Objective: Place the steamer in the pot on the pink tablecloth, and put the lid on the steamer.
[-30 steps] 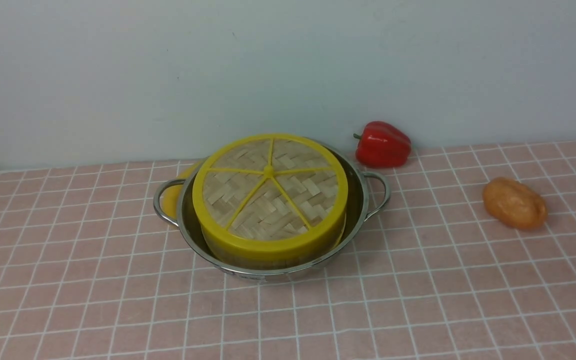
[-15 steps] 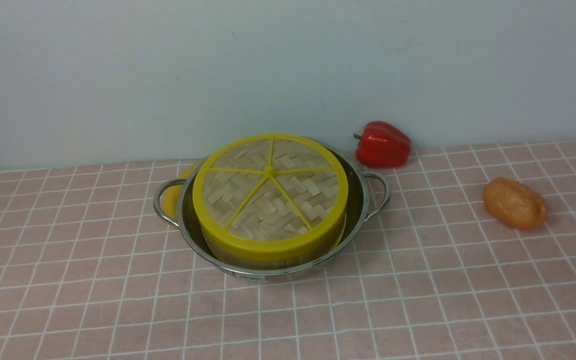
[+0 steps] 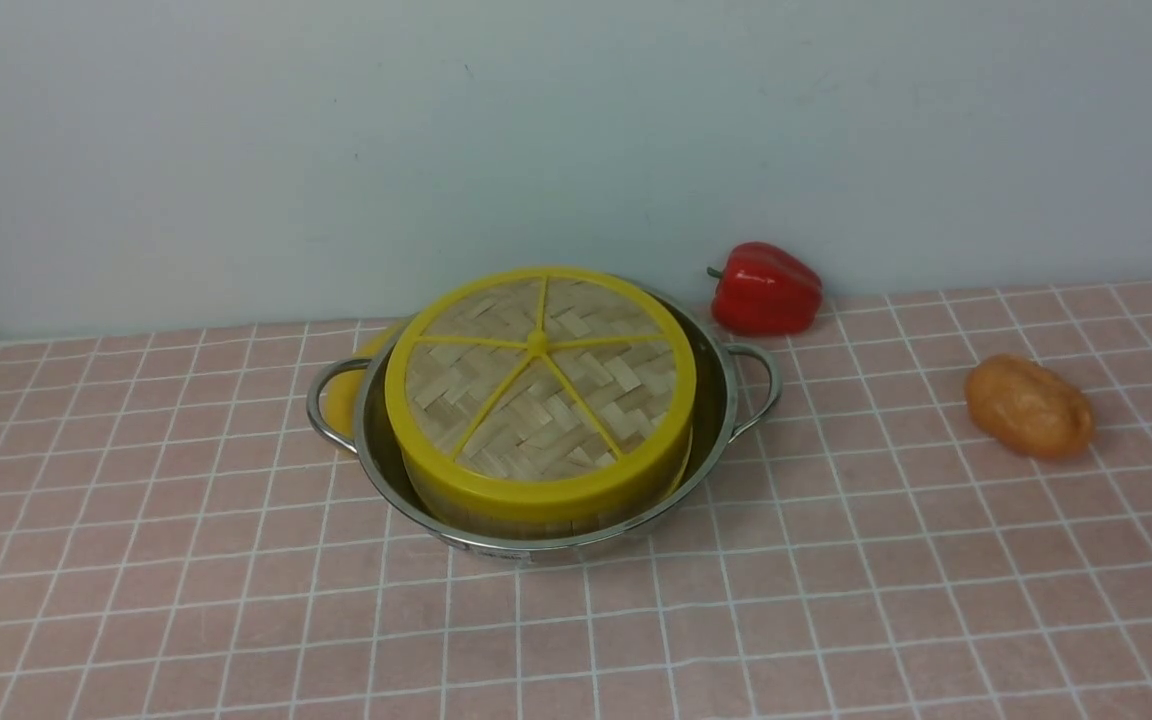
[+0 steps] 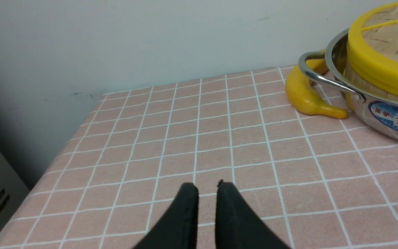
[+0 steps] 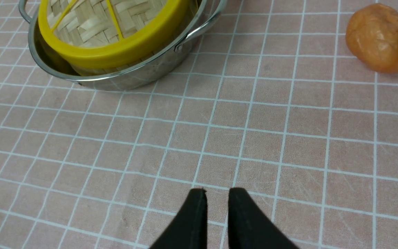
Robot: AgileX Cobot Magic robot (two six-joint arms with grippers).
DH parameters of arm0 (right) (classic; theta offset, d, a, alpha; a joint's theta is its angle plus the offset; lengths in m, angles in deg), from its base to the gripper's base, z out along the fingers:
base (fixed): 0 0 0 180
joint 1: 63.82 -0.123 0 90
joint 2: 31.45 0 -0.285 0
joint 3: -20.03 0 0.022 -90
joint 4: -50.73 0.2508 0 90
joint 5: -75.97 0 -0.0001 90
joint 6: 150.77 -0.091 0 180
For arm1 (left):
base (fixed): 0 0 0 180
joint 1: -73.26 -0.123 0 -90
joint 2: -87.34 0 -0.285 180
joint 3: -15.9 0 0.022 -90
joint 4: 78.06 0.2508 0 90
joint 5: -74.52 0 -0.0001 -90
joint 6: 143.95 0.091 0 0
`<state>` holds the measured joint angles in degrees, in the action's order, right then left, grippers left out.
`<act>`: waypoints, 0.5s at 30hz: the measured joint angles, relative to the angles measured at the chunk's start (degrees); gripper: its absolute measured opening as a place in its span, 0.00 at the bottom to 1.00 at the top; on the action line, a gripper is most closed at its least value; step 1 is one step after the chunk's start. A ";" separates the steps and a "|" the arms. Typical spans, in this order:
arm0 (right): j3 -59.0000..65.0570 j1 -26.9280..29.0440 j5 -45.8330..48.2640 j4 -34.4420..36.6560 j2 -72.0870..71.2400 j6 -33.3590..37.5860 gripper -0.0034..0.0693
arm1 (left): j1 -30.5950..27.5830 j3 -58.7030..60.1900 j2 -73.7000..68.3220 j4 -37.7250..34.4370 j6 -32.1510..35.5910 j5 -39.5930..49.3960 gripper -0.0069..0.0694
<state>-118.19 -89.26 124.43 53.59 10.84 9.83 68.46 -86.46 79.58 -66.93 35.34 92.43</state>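
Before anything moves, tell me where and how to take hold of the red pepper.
I'd grip the red pepper across its rounded body, not by the thin stem, which points toward the pot. Come from the robot's right and above: the pot's handle sits close on the left and the wall rises just behind. Its smooth, bulging skin may slip.

— How is the left arm's black two-fingered end effector (image 4: 207, 193) posed?
— Its fingers are held slightly parted, with nothing gripped.
— And the right arm's black two-fingered end effector (image 5: 217, 197)?
— Its tips are likewise kept apart; nothing is clasped.
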 joint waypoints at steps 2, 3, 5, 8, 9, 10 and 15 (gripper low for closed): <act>0.12 0.48 -0.14 -0.54 -1.06 0.51 0.21 | 0.00 0.00 0.00 0.00 0.00 0.00 0.20; 0.27 1.19 -0.29 -1.21 -2.13 1.26 0.22 | 0.00 0.00 0.00 0.00 0.00 0.05 0.20; 0.86 4.59 -1.40 -3.86 -5.76 3.98 0.23 | 0.00 0.00 0.00 0.00 0.00 0.05 0.21; 3.79 10.30 -5.57 -8.29 -12.75 6.45 0.23 | 0.00 0.00 0.00 0.00 0.00 0.05 0.22; 4.41 10.64 -5.95 -8.58 -13.29 6.57 0.24 | 0.00 0.00 0.00 0.00 0.00 0.05 0.22; 5.42 11.96 -7.42 -9.71 -15.45 6.70 0.24 | 0.00 0.00 0.00 0.00 -0.06 0.05 0.22; 17.84 18.30 -20.79 -13.43 -29.87 7.00 0.26 | 0.00 0.00 0.00 0.00 -0.06 0.05 0.23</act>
<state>-100.34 -70.96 103.64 40.17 -19.04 16.83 68.46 -86.46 79.58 -66.93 35.28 92.48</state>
